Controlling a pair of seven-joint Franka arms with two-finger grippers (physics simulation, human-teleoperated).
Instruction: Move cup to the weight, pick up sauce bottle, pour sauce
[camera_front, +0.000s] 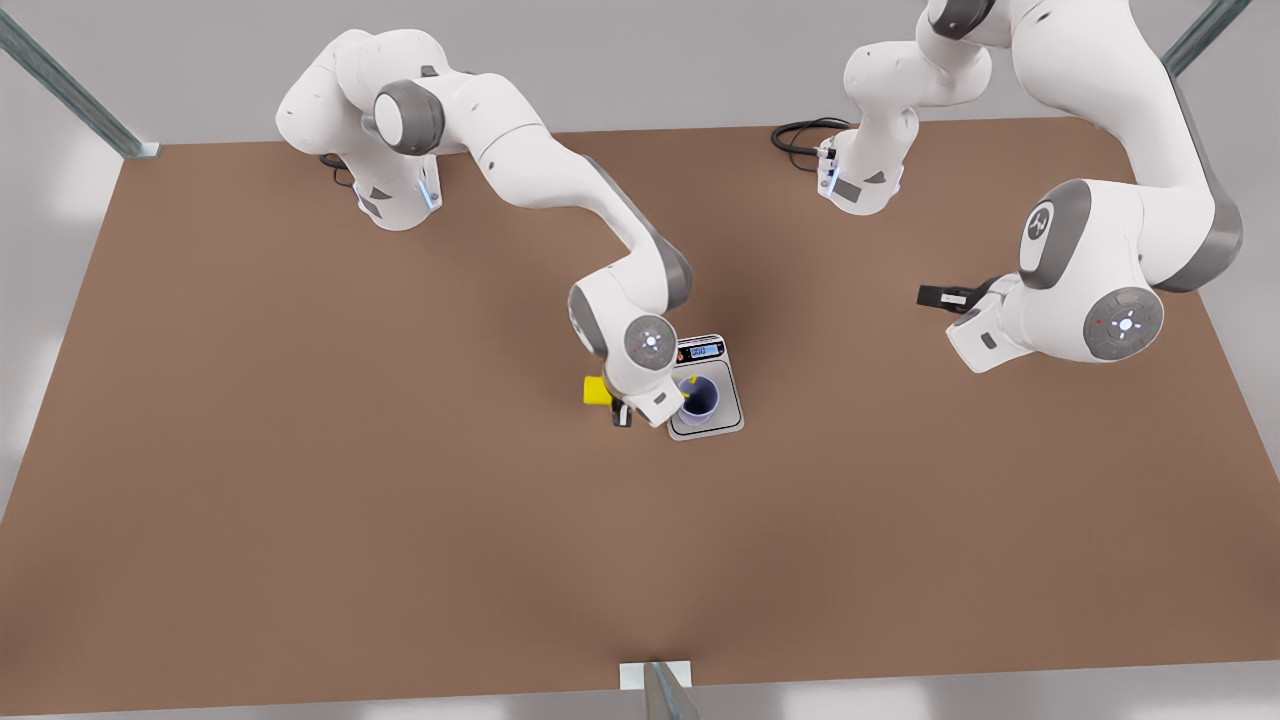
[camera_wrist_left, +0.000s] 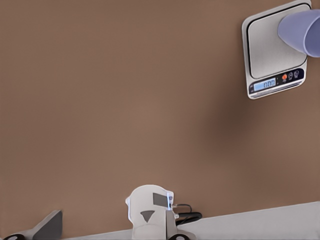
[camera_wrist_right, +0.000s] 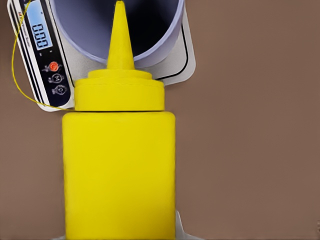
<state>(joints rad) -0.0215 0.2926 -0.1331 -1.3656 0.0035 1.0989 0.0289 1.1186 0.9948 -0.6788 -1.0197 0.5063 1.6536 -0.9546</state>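
Right pincer (camera_front: 622, 408): mine, on the arm at the front view's left, low over the tabletop (camera_front: 300, 480) just beside the weight; it is clamped on the sauce bottle, though how wide the fingers stand I cannot tell.
Sauce bottle (camera_wrist_right: 119, 170): bright yellow, held tipped over with its long axis near level; in the front view its body (camera_front: 597, 390) pokes out toward that view's left.
Nozzle (camera_wrist_right: 120, 35): points toward the cup, its tip over the cup's open mouth.
Cup (camera_front: 698, 397): lavender with a darker inside, standing upright on the weight's grey plate.
Weight (camera_front: 722, 415): flat on the tabletop near its middle, blue screen on the side toward the arm bases.
Left pincer (camera_front: 935, 296): my other 1, on the arm at the front view's right, raised and well apart from the weight, waiting; I cannot tell how far open it is.
Left wrist view: the weight (camera_wrist_left: 265, 50) with the cup (camera_wrist_left: 302, 30) on its plate.
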